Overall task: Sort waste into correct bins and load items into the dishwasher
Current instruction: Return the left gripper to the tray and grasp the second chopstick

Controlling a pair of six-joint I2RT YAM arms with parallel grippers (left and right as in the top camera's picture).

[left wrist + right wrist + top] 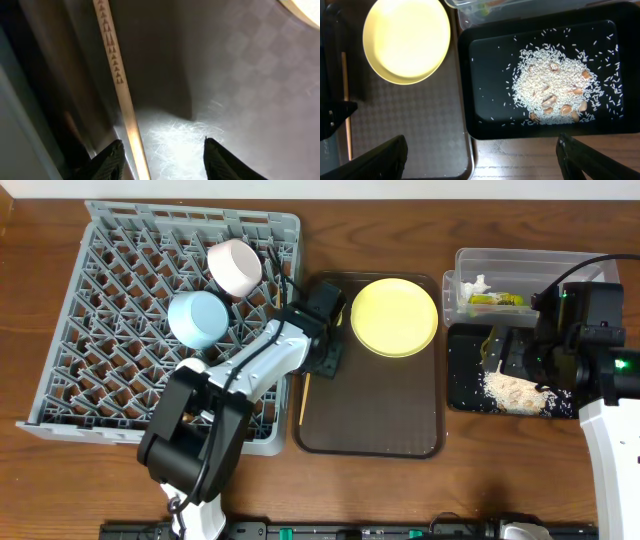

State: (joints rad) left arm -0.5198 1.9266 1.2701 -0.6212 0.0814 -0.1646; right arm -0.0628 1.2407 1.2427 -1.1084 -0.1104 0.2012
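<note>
— Loading the large grey lattice dish rack (100,380) is your step, I'd judge. The thin wooden chopstick (120,85) lies along the brown serving tray's (380,420) nine o'clock edge, between your left gripper's (162,145) part-spread fingers, not pinched.
— Next?
— Close on it, then carry it toward nine o'clock. Your right gripper (481,140) hangs wide and empty over the whitish rice scraps (550,85).
— Counts?
— One rack, one round yellow plate (394,316), one light blue bowl (197,318), one cream cup (235,266), two chopsticks visible.

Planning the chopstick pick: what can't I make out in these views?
- Left wrist: left pincer tips show just above the bottom edge; contact with the chopstick unclear.
- Overhead: the left arm covers the chopstick's upper part; a second one can be seen in the rack.
- Right wrist: clear tub cropped by the top edge, contents unreadable.
</note>
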